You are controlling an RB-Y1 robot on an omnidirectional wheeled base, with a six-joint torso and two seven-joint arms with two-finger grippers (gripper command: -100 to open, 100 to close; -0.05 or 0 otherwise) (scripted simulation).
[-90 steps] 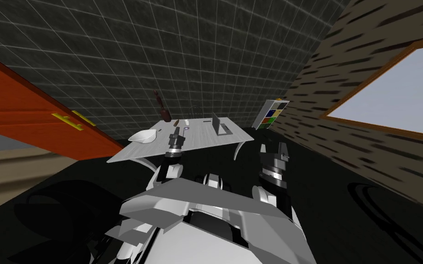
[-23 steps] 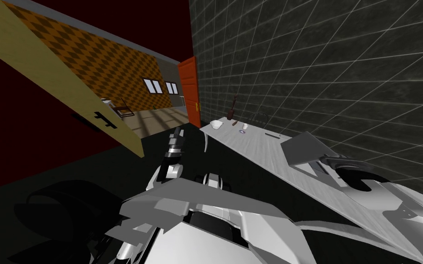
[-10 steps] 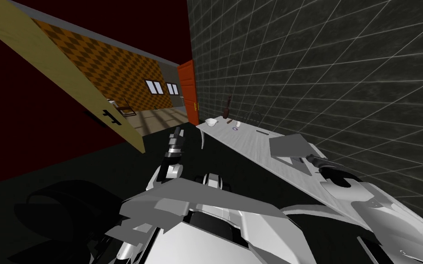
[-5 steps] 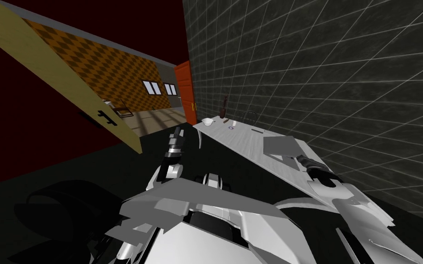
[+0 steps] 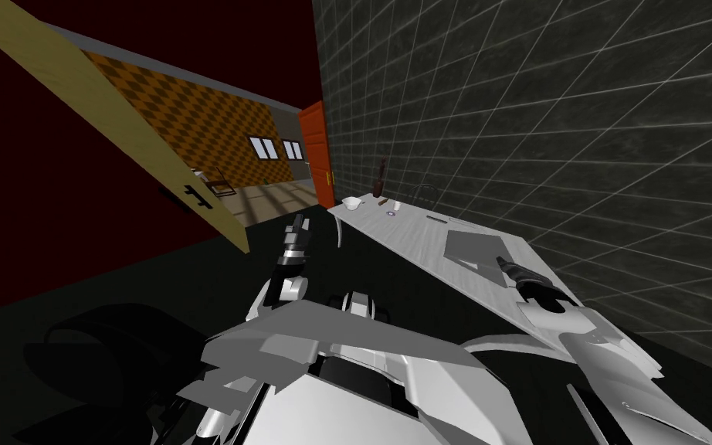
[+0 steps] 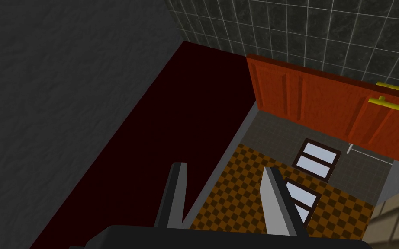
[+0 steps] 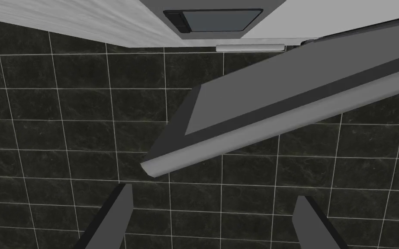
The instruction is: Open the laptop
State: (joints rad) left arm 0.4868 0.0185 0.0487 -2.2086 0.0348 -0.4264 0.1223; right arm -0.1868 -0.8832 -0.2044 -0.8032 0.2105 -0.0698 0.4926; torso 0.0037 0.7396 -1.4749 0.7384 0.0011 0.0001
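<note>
The flat grey laptop sits toward the near end of the long, pale wood-grain tabletop, and it's already cracked partway open. In the right wrist view its grey lid, with the darker screen face, slants up off the base, and the dark trackpad shows beyond it.

The right gripper is right up at the lid's free edge. Its fingers are spread wide with nothing between them, and the edge sits just past the fingertips.

The step in hand looks like swinging the lid the rest of the way up. Pinching probably isn't needed; a finger hooked under the free edge should do. The contact looks closer to one corner of the lid, so shifting toward the middle of that edge would help keep the base from twisting. The push should follow the arc around the hinge, slowly, or the whole laptop may skid along the tabletop.

The left gripper hangs off past the tabletop's long edge, fingers apart and empty. A small white bowl and a dark bottle stand at the far end, well apart from all this.
</note>
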